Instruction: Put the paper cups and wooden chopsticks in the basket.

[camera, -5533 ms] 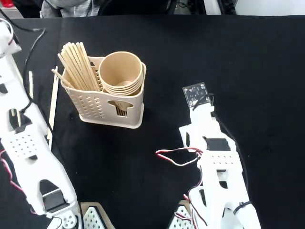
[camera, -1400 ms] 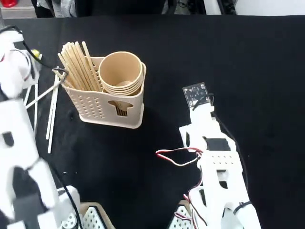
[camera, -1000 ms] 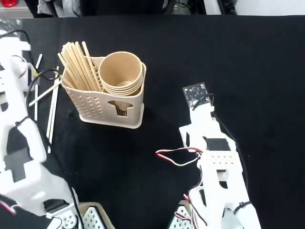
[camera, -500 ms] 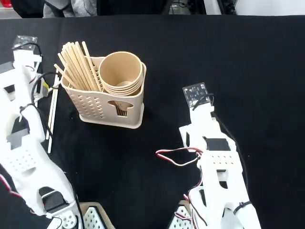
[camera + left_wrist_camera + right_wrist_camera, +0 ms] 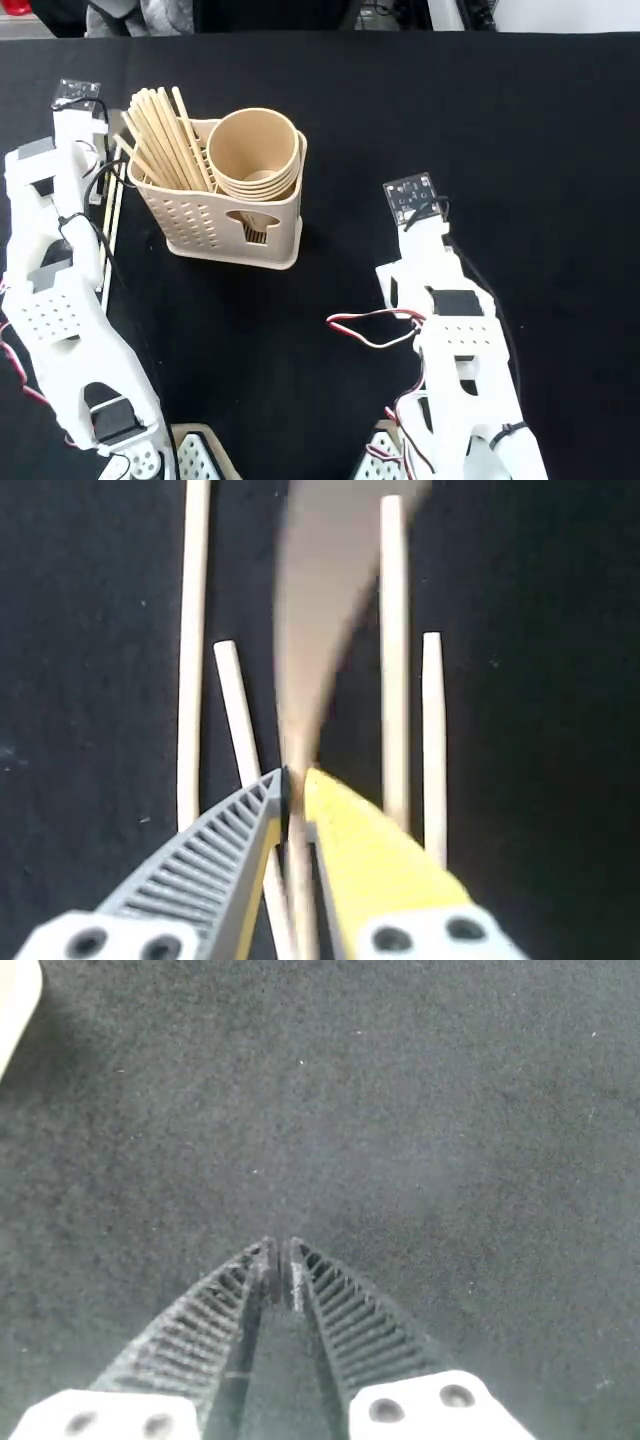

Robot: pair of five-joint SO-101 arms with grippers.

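Observation:
The beige basket holds a stack of paper cups and a bundle of wooden chopsticks. My left arm stands just left of the basket. In its wrist view the left gripper is shut on one chopstick, which shows as a blur slanting away from the tips. Several loose chopsticks lie on the black cloth below it. My right gripper is shut on nothing and hangs over bare cloth to the right of the basket.
Loose chopsticks lie along the table's left side beside the left arm. A red and white cable loops off the right arm. A basket corner shows near the right gripper.
The left arm has come down and toward the basket's left side with a chopstick in its gripper. The right arm, basket and cups have not moved.

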